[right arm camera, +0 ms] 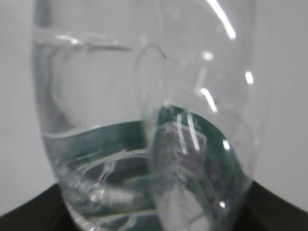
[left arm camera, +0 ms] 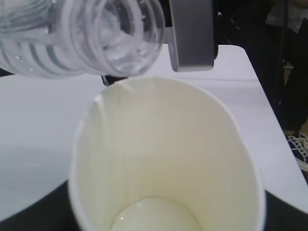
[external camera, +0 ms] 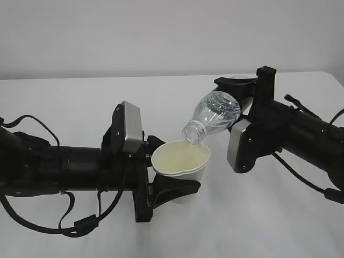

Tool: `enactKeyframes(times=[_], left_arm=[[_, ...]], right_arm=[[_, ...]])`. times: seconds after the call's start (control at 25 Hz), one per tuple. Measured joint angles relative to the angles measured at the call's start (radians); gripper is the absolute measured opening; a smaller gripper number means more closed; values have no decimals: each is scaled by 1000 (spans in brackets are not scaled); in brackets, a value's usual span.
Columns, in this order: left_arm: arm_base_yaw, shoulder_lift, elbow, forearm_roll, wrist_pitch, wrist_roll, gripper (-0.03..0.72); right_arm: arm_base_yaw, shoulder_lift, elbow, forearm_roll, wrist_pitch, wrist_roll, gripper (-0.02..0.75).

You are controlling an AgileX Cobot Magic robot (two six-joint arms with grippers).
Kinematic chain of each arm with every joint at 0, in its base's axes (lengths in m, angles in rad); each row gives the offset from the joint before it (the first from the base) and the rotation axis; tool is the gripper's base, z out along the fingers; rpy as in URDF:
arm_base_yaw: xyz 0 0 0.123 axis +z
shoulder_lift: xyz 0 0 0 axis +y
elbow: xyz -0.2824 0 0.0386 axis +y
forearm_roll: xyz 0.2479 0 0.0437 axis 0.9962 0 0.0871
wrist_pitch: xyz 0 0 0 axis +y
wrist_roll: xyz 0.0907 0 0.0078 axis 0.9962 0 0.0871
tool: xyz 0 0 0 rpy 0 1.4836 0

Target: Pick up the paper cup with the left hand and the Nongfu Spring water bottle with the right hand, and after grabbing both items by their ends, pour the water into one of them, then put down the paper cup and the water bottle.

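Bright, even, diffuse light leaves only faint shadows on the white tabletop (external camera: 80, 102), while both wrist views are softly blurred, with streaky glare on the clear plastic bottle (right arm camera: 144, 120).

The left gripper (external camera: 177, 188) has its fingers filled by the paper cup (external camera: 181, 161); right above the rim the tilted water bottle (external camera: 215, 115) blocks the way down. Bare table (external camera: 64, 102) lies open beyond both fingertips, between the arms and toward the far edge.
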Motion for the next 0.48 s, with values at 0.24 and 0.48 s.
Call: enactKeyframes(times=[0.24, 0.48], left_arm=[[0, 0, 0, -4, 0, 0, 447], [0, 0, 0, -4, 0, 0, 447]], right_arm=[[0, 0, 0, 0, 0, -19, 468], [0, 0, 0, 0, 0, -19, 468]])
